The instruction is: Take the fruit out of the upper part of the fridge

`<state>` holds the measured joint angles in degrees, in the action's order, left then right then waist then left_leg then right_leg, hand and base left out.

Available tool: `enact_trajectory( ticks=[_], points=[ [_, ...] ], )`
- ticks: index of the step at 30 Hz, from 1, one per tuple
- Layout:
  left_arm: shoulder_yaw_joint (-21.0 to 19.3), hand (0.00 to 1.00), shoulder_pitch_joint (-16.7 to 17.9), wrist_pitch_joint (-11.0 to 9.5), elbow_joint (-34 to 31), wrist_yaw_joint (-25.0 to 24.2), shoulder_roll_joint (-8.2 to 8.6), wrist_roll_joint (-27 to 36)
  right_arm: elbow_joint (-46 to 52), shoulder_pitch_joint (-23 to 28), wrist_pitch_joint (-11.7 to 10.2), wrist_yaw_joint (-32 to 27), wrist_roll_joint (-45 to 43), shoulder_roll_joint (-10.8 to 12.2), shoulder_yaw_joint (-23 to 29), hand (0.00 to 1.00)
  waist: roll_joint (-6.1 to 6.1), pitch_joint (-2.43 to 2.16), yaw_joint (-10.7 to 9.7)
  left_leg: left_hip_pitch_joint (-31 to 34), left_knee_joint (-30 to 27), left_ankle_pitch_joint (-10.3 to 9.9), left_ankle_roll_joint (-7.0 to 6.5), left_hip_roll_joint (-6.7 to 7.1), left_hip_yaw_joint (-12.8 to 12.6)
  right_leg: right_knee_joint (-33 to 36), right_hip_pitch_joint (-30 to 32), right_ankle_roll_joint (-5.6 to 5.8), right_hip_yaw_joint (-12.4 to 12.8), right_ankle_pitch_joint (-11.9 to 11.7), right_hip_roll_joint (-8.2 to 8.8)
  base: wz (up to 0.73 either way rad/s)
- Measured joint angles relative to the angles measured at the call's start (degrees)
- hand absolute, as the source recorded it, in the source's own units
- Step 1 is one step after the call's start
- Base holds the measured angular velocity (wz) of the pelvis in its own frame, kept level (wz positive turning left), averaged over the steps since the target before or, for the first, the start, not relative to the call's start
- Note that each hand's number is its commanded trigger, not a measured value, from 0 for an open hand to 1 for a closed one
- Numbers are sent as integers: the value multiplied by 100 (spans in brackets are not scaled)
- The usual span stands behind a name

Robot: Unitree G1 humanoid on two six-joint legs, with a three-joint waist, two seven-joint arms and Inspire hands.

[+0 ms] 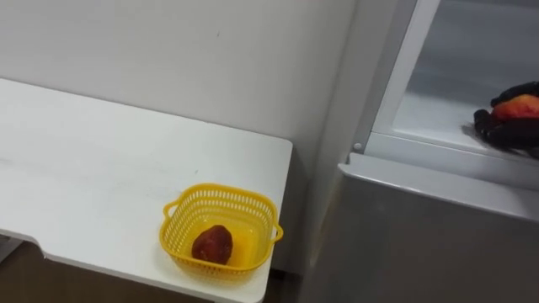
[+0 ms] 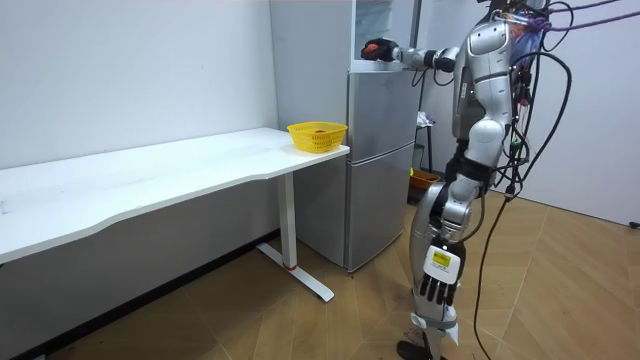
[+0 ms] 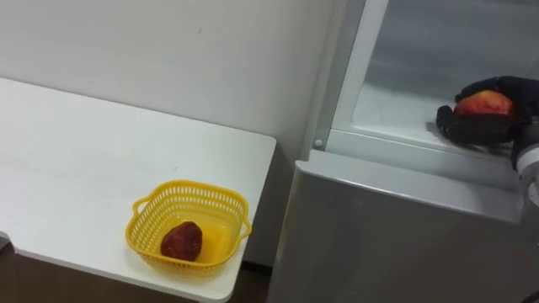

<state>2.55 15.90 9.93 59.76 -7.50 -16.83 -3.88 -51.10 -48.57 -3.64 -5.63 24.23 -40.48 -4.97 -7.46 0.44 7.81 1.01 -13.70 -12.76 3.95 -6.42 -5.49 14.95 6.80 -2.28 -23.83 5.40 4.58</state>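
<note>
With black fingers [image 3: 459, 126] curled round the red-orange round fruit [image 3: 483, 103] on the white upper fridge shelf [image 3: 396, 105], the right hand [image 3: 484, 128] may drop it crossing the sill [image 3: 396, 145].

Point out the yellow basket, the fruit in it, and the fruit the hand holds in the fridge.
yellow basket [image 1: 223, 202]: left eye view, back wall.
dark red fruit [image 1: 212, 242]: left eye view, its middle.
held fruit [image 3: 484, 103]: right eye view, its top.
</note>
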Motion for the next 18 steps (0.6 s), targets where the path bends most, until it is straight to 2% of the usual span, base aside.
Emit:
enact_trajectory(
  ticks=[7, 10, 12, 14, 18],
  points=[
    [-11, 0, -4, -78, -1, 20, 1, 195, 37, -1, 24, -44, 604, 1, 7, 100, -31, -5, -37, -83, 55, 0, -1, 0, -4, -20, -61, 11, 12, 0, -8, 0],
    [-12, 0, 40, -93, -17, 0, 1, 212, 370, 38, 207, -134, 646, 6, 5, 100, -9, -1, -61, -139, 95, 1, 0, -3, -36, -22, -84, 14, 34, 4, -18, -5],
    [-20, 0, 70, -125, -23, -1, 0, 212, 610, 58, 255, -205, 656, 28, 4, 100, 4, 7, -114, -166, 109, 1, 0, -3, -51, -27, -95, 17, 56, 6, -26, -4],
    [-116, 0, 75, -133, -30, 11, 0, 211, 904, 177, 258, -358, 670, 28, 6, 100, 33, 15, -139, -169, 122, 1, 0, -7, -51, -45, -95, 17, 78, 5, -43, 0],
    [-232, 0, 126, -166, -205, 165, 27, 215, 2035, 739, 338, -721, 597, 74, 127, 100, 96, -22, -179, -187, 154, 1, 0, -19, -60, -95, -98, 23, 100, 4, -70, 0]
  ],
)
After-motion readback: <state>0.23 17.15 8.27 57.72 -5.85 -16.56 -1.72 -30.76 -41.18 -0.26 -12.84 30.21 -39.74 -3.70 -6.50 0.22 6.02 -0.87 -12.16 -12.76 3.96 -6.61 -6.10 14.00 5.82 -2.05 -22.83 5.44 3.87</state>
